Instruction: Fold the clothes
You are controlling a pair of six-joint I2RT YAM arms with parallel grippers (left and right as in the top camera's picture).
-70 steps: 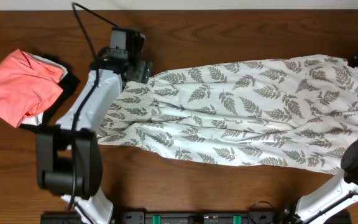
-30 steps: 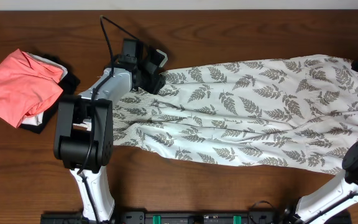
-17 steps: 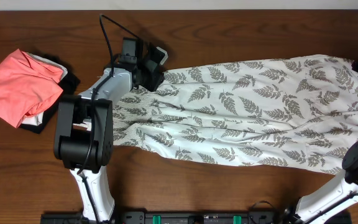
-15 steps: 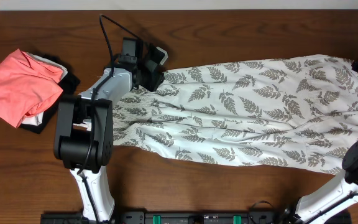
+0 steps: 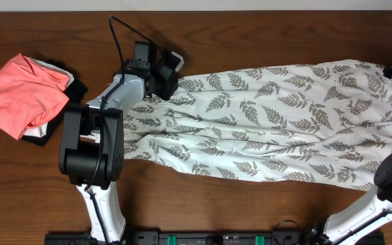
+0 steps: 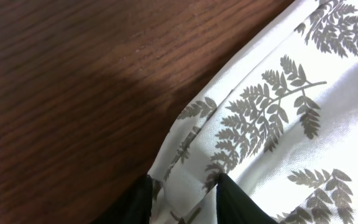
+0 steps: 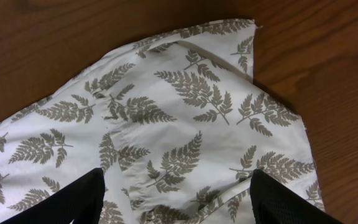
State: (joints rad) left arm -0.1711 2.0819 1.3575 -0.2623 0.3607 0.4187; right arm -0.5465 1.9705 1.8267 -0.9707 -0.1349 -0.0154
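At the table's [image 5: 250, 211] 9 o'clock edge we see a crumpled coral-pink garment [image 5: 22, 95], soft and matte, lying on top of a black garment [image 5: 75, 87] that shows only at its 3 and 6 o'clock fringes. Both sit well apart from the dress [image 5: 271, 122]. A thin black cable [image 5: 118, 37] loops above the left arm toward 12 o'clock. The table is dark brown wood with a fine grain. The dress is thin white cloth printed all over with grey-green fern leaves. It lies spread lengthwise across the middle of the table from 9 to 3 o'clock, rippled with long shallow creases and finely gathered at its 9 o'clock end. The left pincer [image 6: 182, 202] sits at the dress's 11 o'clock edge, its dark fingers narrowly apart with a puckered ridge of cloth between them; whether they grip it we cannot tell. The right pincer [image 7: 178, 202] is spread wide over the 2 o'clock hem corner.
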